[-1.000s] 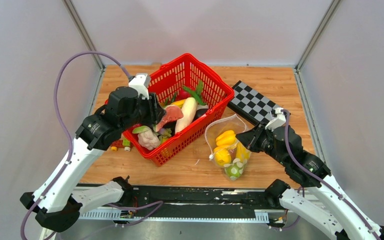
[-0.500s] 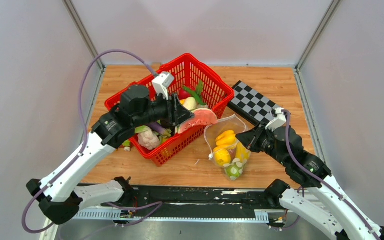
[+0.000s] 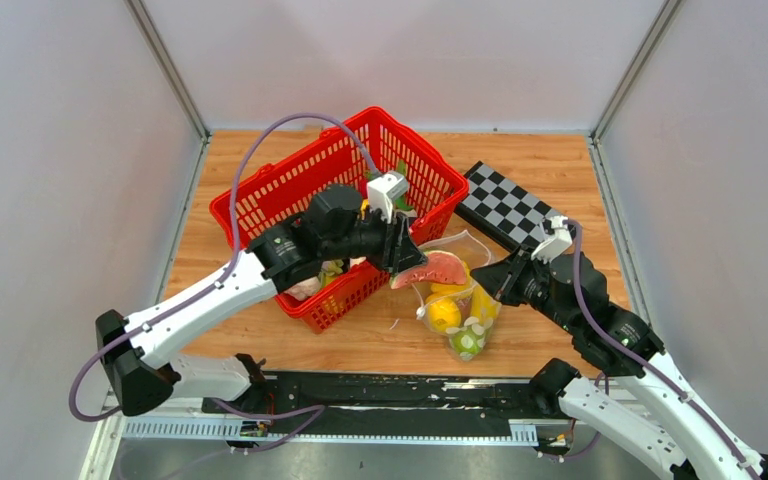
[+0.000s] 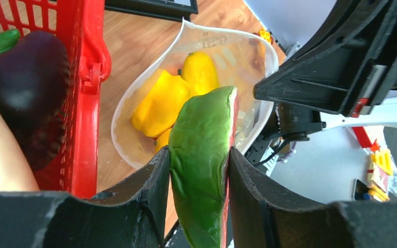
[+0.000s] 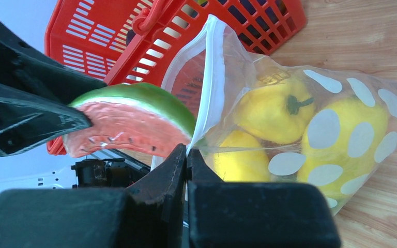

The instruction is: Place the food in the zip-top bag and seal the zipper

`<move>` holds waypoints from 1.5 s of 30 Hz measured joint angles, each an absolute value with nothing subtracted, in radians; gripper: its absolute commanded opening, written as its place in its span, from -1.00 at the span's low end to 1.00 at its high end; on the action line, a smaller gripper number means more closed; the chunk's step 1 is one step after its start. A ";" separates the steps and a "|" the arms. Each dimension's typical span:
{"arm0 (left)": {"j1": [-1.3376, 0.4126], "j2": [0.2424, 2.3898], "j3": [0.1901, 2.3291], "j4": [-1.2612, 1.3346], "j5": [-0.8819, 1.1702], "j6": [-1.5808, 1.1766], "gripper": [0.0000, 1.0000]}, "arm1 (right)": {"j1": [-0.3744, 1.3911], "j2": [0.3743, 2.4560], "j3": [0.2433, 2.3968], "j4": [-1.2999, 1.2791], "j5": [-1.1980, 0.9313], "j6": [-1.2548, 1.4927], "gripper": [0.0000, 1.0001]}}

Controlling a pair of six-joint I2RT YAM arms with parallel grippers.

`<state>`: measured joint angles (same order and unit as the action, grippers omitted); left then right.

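Left gripper (image 4: 199, 157) tight on green-rinded, pink-red watermelon slice (image 5: 129, 124) at mouth of open dotted zip-top bag (image 5: 364, 90).

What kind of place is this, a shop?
Probably a robot test booth, not a shop: plain walls box in a wooden table, a checkerboard lies beside the red basket, and two robot arms are bolted at its edge.

No legible text or labels anywhere.

Basket (image 4: 88, 98) wall close beside bag (image 4: 223, 36) mouth
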<state>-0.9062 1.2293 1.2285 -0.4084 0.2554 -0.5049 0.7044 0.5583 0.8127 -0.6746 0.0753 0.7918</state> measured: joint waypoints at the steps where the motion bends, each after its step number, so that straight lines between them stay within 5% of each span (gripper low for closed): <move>1: -0.913 1.240 1.221 -0.395 0.251 -0.501 -1.00 | 0.704 0.558 0.813 -0.674 0.072 0.792 -0.96; 20: -1.024 1.419 1.177 -0.169 0.095 -0.523 -1.00 | 0.704 0.558 0.813 -0.632 0.025 0.797 -0.95; 28: -1.060 1.438 1.150 -0.074 0.049 -0.558 -0.56 | 0.704 0.541 0.812 -0.631 0.025 0.807 -0.94; 36: -1.069 1.492 1.150 -0.105 0.096 -0.564 0.31 | 0.704 0.532 0.812 -0.638 0.026 0.812 -0.94; 45: -1.072 1.488 1.176 -0.206 0.142 -0.528 0.41 | 0.704 0.532 0.811 -0.639 0.027 0.813 -0.94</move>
<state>-1.0718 1.4879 1.1755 -0.2062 0.1421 -0.5278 0.7044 0.5320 0.8108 -0.6388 0.0265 0.8135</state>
